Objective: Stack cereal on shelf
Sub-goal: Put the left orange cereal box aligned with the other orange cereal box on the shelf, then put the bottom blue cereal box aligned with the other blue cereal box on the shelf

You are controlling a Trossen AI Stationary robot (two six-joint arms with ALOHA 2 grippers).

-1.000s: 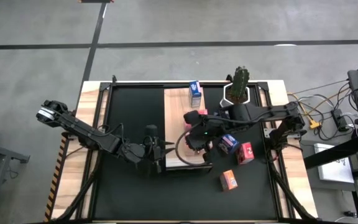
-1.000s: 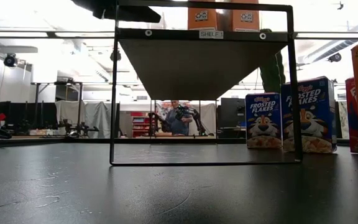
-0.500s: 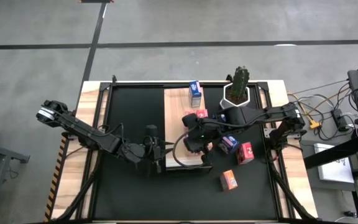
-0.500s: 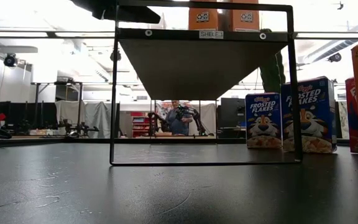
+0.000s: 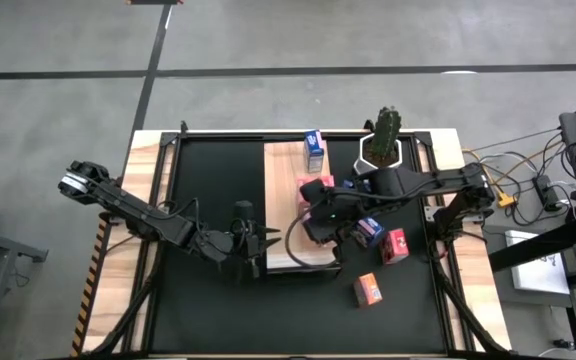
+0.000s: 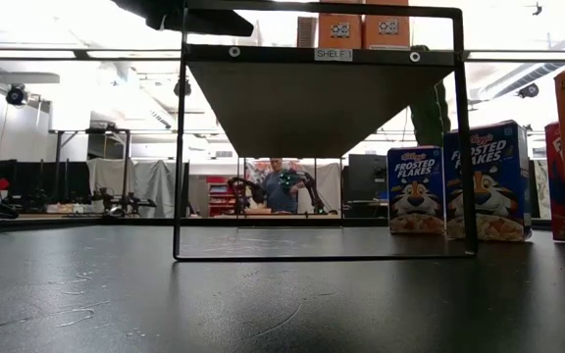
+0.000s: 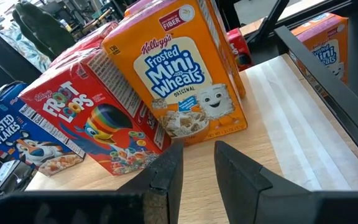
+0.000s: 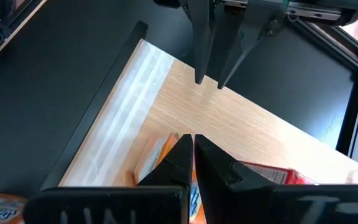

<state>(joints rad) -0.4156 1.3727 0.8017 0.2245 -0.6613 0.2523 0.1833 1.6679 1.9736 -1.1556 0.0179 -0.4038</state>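
Note:
The light wood shelf stands raised on a black frame. Two orange cereal boxes stand upright on it side by side. A red Froot Loops box and a blue Frosted Flakes box stand beside an orange Mini-Wheats box. My right gripper is shut above the boxes, over an orange box. My left gripper is slightly open and empty at the shelf's near left edge, pointing at the boxes. My right gripper's shut fingers slant down from the table's right over the top of the orange box. The fingers themselves hide the spot, so I cannot tell whether they touch it. The box stands upright on the shelf.
A blue box stands at the shelf's far end. A cactus in a white pot is at the far right. A blue box, a red box and an orange box lie on the black mat to the shelf's right.
My right gripper has shifted a little toward the table's right. The left one of the two orange boxes on the shelf has slid toward the table's right, staying upright, and now stands close against the other.

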